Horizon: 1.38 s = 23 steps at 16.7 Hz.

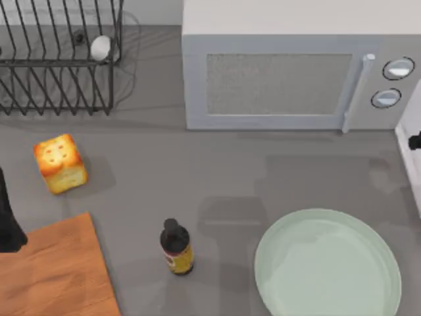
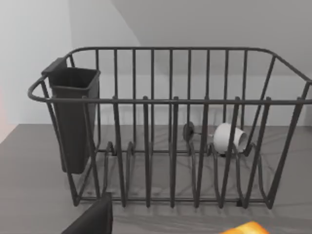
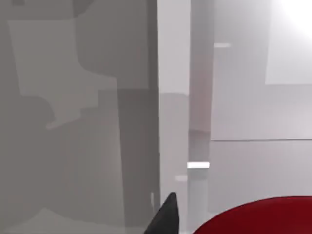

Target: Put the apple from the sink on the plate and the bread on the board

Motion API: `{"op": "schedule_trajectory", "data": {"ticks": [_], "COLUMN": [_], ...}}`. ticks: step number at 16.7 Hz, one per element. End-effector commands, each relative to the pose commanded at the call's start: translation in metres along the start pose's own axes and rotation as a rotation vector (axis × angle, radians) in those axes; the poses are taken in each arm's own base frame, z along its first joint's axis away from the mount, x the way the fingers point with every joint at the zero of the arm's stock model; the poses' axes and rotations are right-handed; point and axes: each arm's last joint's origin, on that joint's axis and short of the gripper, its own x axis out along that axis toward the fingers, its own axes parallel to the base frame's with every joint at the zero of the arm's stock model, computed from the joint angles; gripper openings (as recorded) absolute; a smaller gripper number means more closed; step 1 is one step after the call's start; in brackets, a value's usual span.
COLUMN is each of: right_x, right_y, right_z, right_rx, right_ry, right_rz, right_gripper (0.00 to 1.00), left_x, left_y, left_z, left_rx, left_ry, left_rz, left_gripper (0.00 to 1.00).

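The red apple [image 3: 258,218] looms close under my right arm's wrist camera, with pale grey walls behind it. My right arm [image 1: 413,141] reaches in at the table's right edge. The mint-green plate [image 1: 327,263] lies bare at the front right. The toasted bread [image 1: 60,163] stands on the grey table at the left, just beyond the wooden board [image 1: 52,270]. Its orange crust [image 2: 246,228] shows low in the left wrist view. My left arm [image 1: 8,227] hangs over the board's left edge, a little short of the bread.
A black wire dish rack [image 1: 59,66] with a small white goblet [image 1: 100,47] fills the back left corner. A microwave [image 1: 283,72] stands along the back. A dark bottle [image 1: 176,247] stands between board and plate. The rack [image 2: 170,131] carries a dark cutlery holder [image 2: 73,117].
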Motion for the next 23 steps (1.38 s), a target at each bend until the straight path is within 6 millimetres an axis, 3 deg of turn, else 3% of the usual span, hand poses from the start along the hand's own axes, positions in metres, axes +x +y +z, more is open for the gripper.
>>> {"op": "schedule_trajectory", "data": {"ticks": [7, 12, 16, 21, 23], "right_x": [-0.026, -0.053, -0.065, -0.066, -0.066], "right_y": [0.112, 0.167, 0.185, 0.186, 0.186], "right_z": [-0.049, -0.096, -0.119, -0.12, -0.12], "right_rx": [-0.003, -0.01, -0.012, -0.012, -0.012], "right_ry": [0.062, 0.044, 0.033, 0.032, 0.032], "right_rz": [-0.016, -0.013, -0.007, -0.006, -0.006], "right_gripper": [0.0, 0.0, 0.0, 0.0, 0.15], "left_x": [0.0, 0.0, 0.0, 0.0, 0.0], "left_y": [0.0, 0.0, 0.0, 0.0, 0.0], "left_z": [0.0, 0.0, 0.0, 0.0, 0.0], "left_rx": [0.0, 0.0, 0.0, 0.0, 0.0], "left_ry": [0.0, 0.0, 0.0, 0.0, 0.0], "left_rz": [0.0, 0.0, 0.0, 0.0, 0.0], "left_gripper": [1.0, 1.0, 1.0, 1.0, 1.0]}}
